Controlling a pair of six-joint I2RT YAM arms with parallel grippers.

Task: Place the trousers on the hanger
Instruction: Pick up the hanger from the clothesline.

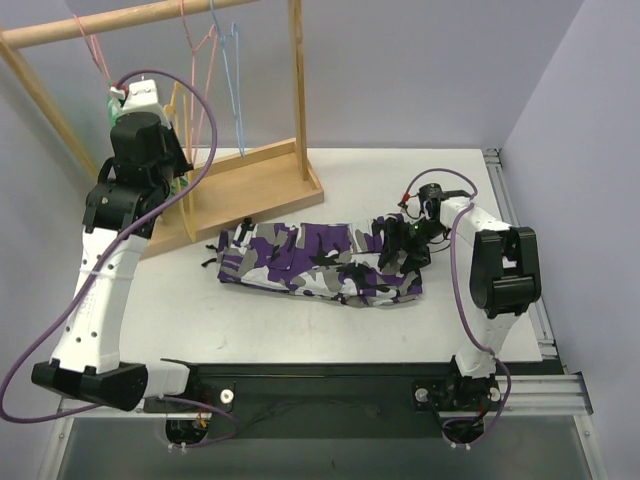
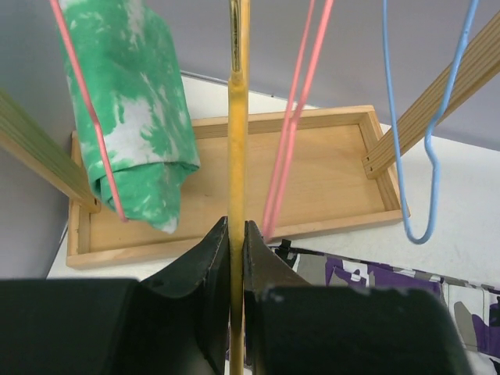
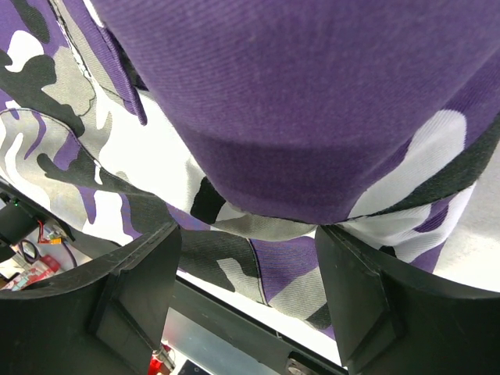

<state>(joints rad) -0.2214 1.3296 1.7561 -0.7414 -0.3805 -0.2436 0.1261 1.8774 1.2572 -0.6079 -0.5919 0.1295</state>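
The camouflage trousers [image 1: 300,262] lie folded lengthwise on the white table, in front of the wooden rack. They also show in the left wrist view [image 2: 375,281] and fill the right wrist view [image 3: 312,101]. The yellow hanger [image 2: 237,117] is held off the rack's rail as a thin upright wire, and it also shows in the top view [image 1: 177,103]. My left gripper [image 2: 236,234] is raised at the rack and shut on this wire. My right gripper [image 1: 405,245] is low over the trousers' right end. Its jaws [image 3: 248,242] stand open with a fold of cloth between them.
The wooden rack has a top rail [image 1: 130,22] and a tray-like base [image 1: 260,185] at the back left. Pink hangers [image 2: 293,117], a blue hanger [image 2: 426,141] and a green-and-white garment [image 2: 133,101] hang on it. A metal rail [image 1: 520,230] runs along the table's right edge.
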